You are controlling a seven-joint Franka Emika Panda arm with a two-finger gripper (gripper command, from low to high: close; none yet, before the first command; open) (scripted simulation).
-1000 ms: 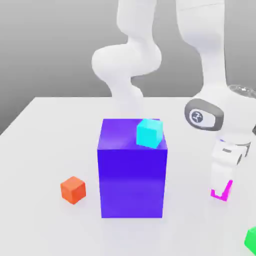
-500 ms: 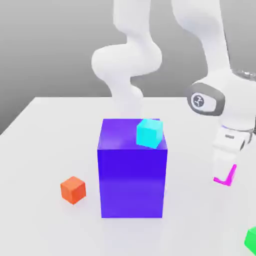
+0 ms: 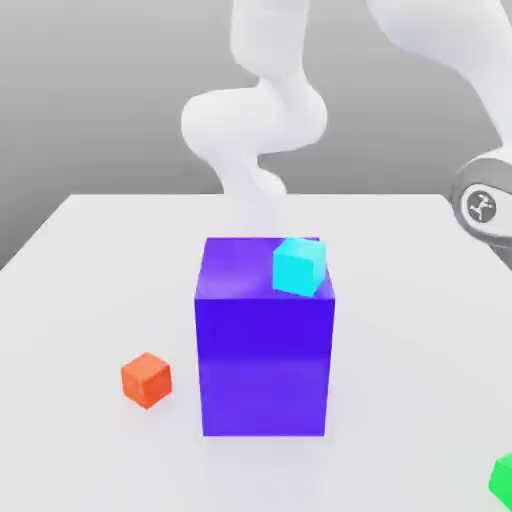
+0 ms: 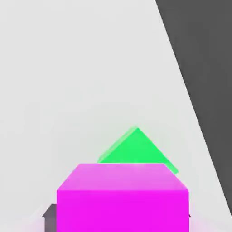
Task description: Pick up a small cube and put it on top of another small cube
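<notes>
Pink small cube [image 4: 122, 197] sits clamped in the gripper [image 4: 120, 217] above bare counter [image 4: 68, 90], a green cube [image 4: 136, 147] below, near the counter's edge.

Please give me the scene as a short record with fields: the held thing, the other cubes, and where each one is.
held: magenta cube, close before the hand camera
beyond it: green cube on the white table
big block: blue-violet block, mid table
on block: cyan cube, at a top corner
on table: orange cube, at the exterior view's left of the block
</notes>
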